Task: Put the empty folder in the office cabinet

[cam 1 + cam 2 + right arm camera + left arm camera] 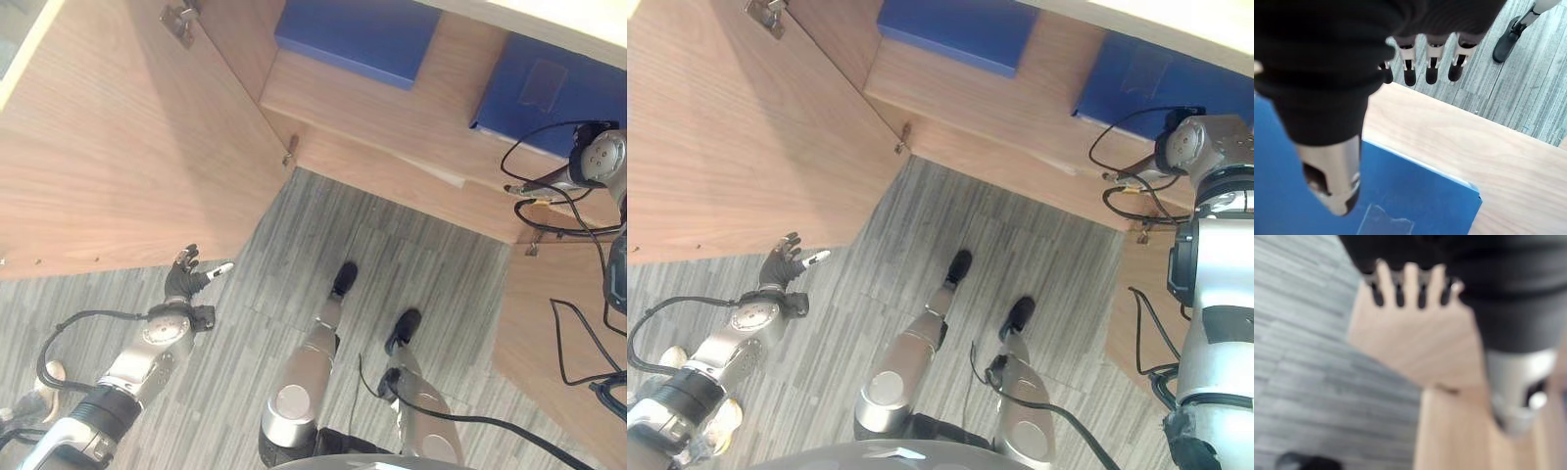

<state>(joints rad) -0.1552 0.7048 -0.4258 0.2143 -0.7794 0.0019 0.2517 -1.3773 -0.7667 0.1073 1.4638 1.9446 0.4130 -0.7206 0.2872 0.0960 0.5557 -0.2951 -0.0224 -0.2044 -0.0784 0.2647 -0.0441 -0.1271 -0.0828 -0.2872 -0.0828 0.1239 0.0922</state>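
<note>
Two blue folders lie on the wooden shelf [392,113] of the open cabinet: one at the left [358,34], one at the right [539,93]. My right arm reaches in over the right folder [1400,196]. In the right wrist view my right hand [1322,63] hovers above this folder, its fingers [1432,66] straight and pointing past the shelf's front edge, the thumb over the blue cover, holding nothing. My left hand [186,279] hangs low at the left, open, fingers [1410,284] spread just below the edge of the left cabinet door [118,147].
The left door stands swung wide open, with a hinge [179,20] near its top. The right door [558,323] is open at the right side. Grey striped carpet [411,264] runs between the doors up to the cabinet's base.
</note>
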